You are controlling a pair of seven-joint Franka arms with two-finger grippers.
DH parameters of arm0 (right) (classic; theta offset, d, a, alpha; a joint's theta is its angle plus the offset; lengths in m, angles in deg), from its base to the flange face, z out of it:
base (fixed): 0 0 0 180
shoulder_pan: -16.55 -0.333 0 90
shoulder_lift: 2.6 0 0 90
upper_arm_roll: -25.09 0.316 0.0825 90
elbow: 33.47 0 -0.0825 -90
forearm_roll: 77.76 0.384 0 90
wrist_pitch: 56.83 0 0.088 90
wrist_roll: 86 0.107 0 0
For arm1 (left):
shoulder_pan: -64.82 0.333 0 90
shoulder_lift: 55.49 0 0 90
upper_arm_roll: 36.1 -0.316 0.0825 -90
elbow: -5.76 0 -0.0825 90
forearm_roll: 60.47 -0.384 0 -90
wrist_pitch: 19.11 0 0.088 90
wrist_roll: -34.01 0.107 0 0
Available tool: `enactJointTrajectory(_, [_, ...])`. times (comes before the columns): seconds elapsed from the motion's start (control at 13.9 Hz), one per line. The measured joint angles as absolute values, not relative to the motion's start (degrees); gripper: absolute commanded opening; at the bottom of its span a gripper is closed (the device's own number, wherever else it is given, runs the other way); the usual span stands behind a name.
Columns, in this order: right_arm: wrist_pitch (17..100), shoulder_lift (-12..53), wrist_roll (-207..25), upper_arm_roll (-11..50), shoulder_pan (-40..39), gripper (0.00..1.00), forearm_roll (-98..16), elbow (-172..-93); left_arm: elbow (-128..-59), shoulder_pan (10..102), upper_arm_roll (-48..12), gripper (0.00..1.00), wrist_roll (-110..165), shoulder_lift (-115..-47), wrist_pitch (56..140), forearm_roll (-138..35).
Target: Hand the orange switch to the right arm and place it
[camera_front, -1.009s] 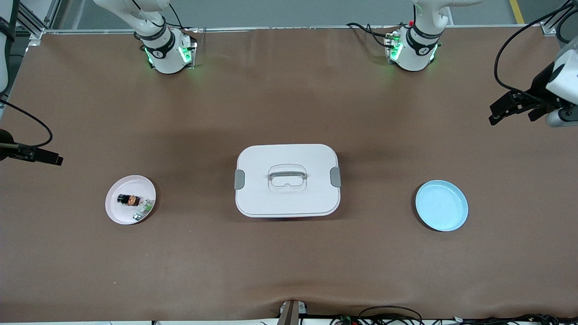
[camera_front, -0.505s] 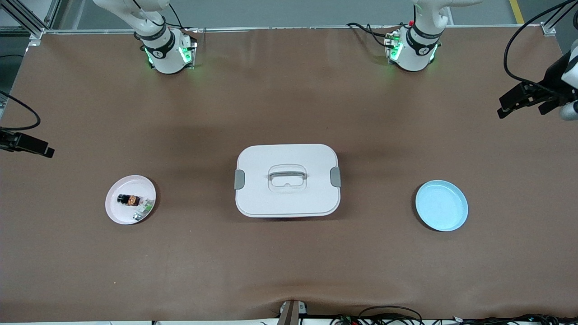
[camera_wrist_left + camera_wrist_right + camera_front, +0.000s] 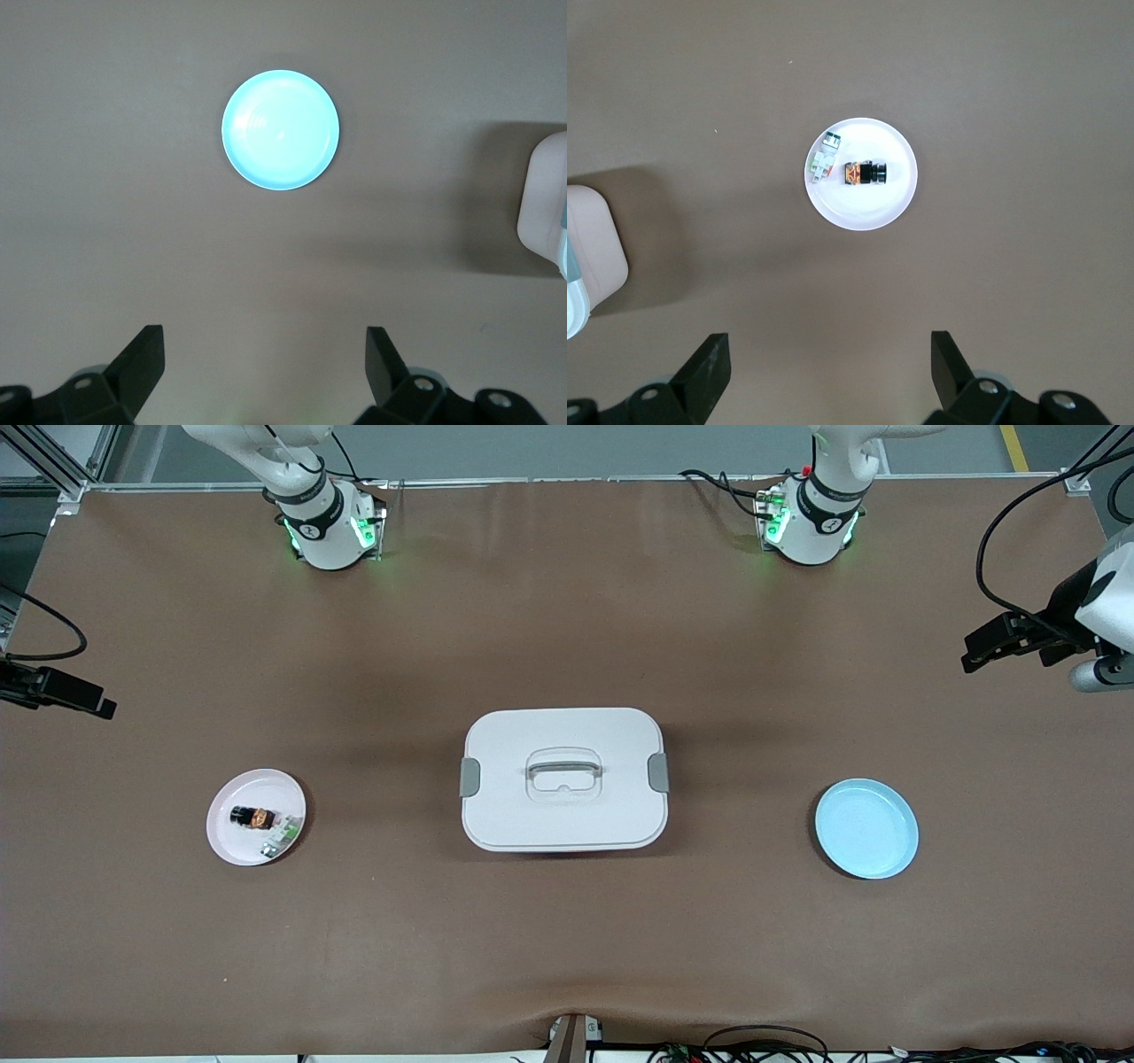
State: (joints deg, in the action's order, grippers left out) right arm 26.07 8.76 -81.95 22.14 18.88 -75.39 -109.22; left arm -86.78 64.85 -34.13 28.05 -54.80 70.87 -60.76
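The orange switch [image 3: 252,817] is a tiny black part with orange markings. It lies on a pale pink plate [image 3: 229,840] toward the right arm's end of the table, and also shows in the right wrist view [image 3: 866,173]. My right gripper [image 3: 84,698] hangs high over that end's table edge, open and empty, with its fingers [image 3: 709,363] well apart from the plate [image 3: 859,220]. My left gripper [image 3: 983,646] hangs high over the left arm's end, open and empty [image 3: 266,352].
A small white-and-green part [image 3: 282,837] lies beside the switch on the pink plate [image 3: 822,158]. A white lidded box [image 3: 563,815] with a handle stands mid-table. An empty blue plate [image 3: 866,828] lies toward the left arm's end [image 3: 280,130].
The right gripper has drifted slightly away from the front camera along the table edge. The left gripper pulled outward, then came back. The switch and plates have not moved.
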Motion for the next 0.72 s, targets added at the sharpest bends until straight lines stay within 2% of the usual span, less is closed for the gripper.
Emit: enactJointTrajectory(0.72, [26.82,6.71,-89.7,21.67,19.33,1.0,-75.47,-111.14,-86.58,64.18,-34.13,1.0,28.12,-54.98,70.78,-60.76])
